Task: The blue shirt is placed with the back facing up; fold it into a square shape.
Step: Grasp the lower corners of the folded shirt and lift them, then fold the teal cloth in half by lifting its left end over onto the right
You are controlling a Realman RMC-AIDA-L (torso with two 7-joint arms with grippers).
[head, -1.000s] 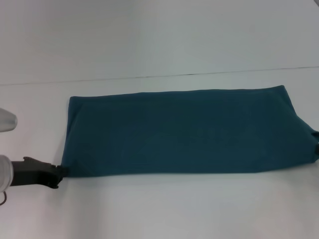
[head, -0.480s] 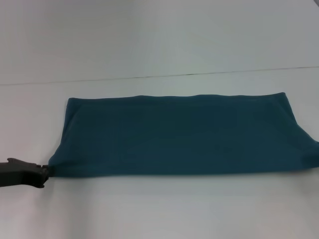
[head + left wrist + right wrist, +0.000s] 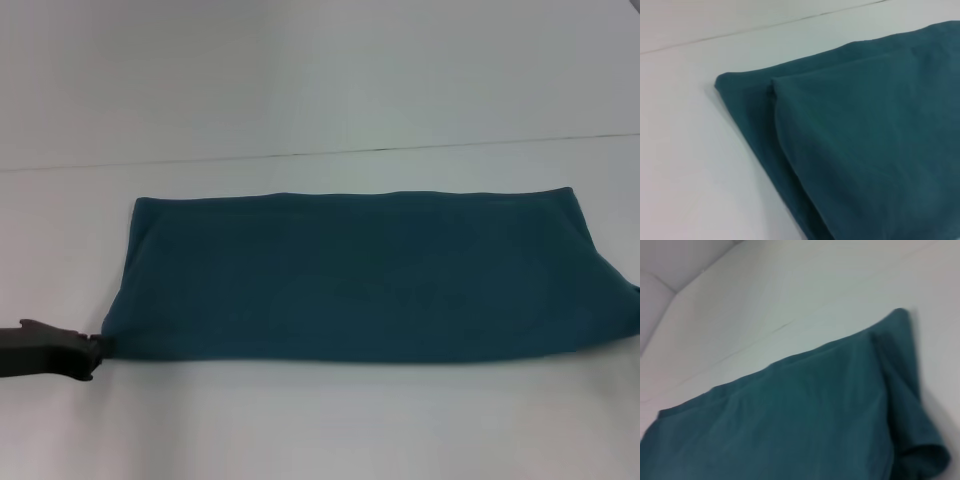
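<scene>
The blue shirt [image 3: 360, 275] lies as a long folded band across the white table, plain side up. My left gripper [image 3: 96, 354] is at the band's near left corner, shut on the cloth, and the corner is drawn out to a point toward it. The left wrist view shows the shirt's [image 3: 865, 145] layered left end with a folded edge on top. In the right wrist view the shirt's [image 3: 790, 425] right end has a curled sleeve fold. My right gripper is out of view; the band's right end runs to the head view's edge.
The white table [image 3: 320, 430] lies bare in front of the shirt and to its left. A thin dark seam [image 3: 330, 152] crosses the surface behind the shirt.
Over the last second my left gripper pulled the near left corner leftward, and the band's far edge slid nearer. In the last half second it barely moved.
</scene>
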